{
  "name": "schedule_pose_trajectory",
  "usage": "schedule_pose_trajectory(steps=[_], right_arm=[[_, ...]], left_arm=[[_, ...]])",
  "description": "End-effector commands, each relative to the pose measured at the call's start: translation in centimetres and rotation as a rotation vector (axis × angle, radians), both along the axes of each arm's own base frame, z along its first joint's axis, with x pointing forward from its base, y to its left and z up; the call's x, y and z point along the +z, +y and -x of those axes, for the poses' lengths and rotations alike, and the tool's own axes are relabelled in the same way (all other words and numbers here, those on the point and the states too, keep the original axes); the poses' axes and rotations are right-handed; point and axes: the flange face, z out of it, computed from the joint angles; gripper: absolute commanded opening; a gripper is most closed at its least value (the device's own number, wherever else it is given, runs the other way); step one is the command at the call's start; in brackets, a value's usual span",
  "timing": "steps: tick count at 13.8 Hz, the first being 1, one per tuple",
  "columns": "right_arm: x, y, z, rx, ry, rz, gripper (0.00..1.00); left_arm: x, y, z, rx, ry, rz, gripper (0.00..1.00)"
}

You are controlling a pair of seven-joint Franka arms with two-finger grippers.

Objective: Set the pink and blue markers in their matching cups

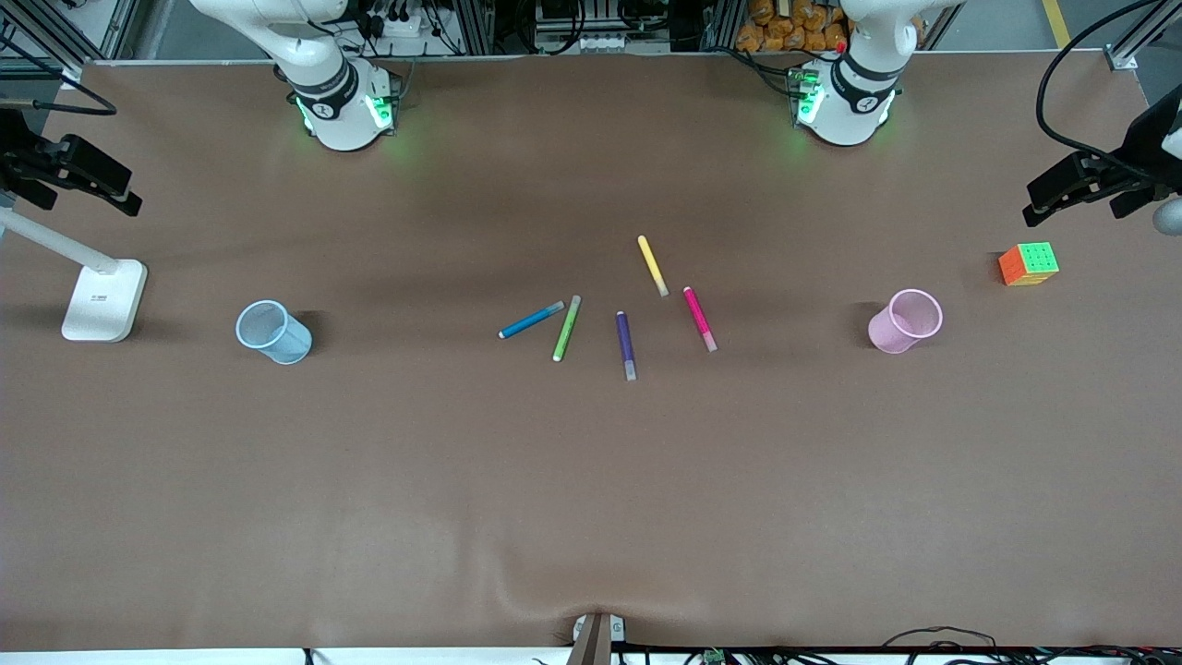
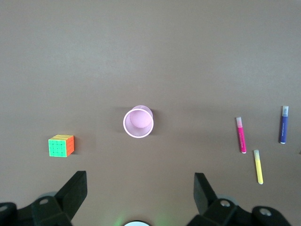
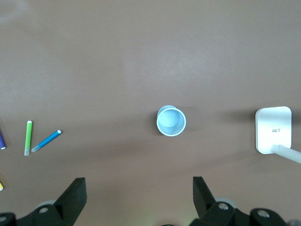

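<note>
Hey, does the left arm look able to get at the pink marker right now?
Probably yes. The pink marker lies flat on the table with bare surface around it, apart from the purple pen and yellow pen. The left gripper is open, over the pink cup.

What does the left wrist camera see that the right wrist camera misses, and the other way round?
Only the left wrist view shows the pale pink plastic cup, the multicoloured puzzle cube, the magenta-pink marker and the whole yellow marker, with the open left gripper over that end.

Only the right wrist view shows the pale blue plastic cup, the bright blue marker, the lime green marker and the white lamp base, with the open right gripper.

Both show the brown table and the dark purple marker.
</note>
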Motion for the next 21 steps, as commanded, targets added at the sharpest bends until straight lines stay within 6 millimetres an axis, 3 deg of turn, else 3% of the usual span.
schedule_pose_trajectory(steps=[1, 6, 11, 17, 19, 21], right_arm=[[0.4, 0.0, 0.6, 0.007, -0.004, 0.010, 1.00], [0.3, -0.1, 0.7, 0.045, 0.008, 0.009, 1.00], [0.2, -0.1, 0.7, 0.048, 0.011, 0.009, 1.00], [0.1, -0.2, 0.8, 0.047, 0.017, 0.009, 1.00], [-0.3, -0.4, 0.7, 0.042, 0.032, 0.007, 1.00], [-0.3, -0.5, 0.6, 0.040, 0.031, 0.001, 1.00]], left_arm=[[0.5, 0.0, -0.2, -0.014, -0.003, -0.011, 1.00], [-1.2, -1.1, -1.1, -0.037, 0.031, 0.001, 1.00], [-6.1, -4.4, -2.8, -0.106, 0.133, 0.026, 1.00], [-14.3, -7.9, -4.6, -0.176, 0.330, 0.065, 1.00], [-16.7, -9.7, -5.1, -0.176, 0.371, 0.069, 1.00], [-19.7, -12.7, -5.1, -0.160, 0.423, 0.051, 1.00]])
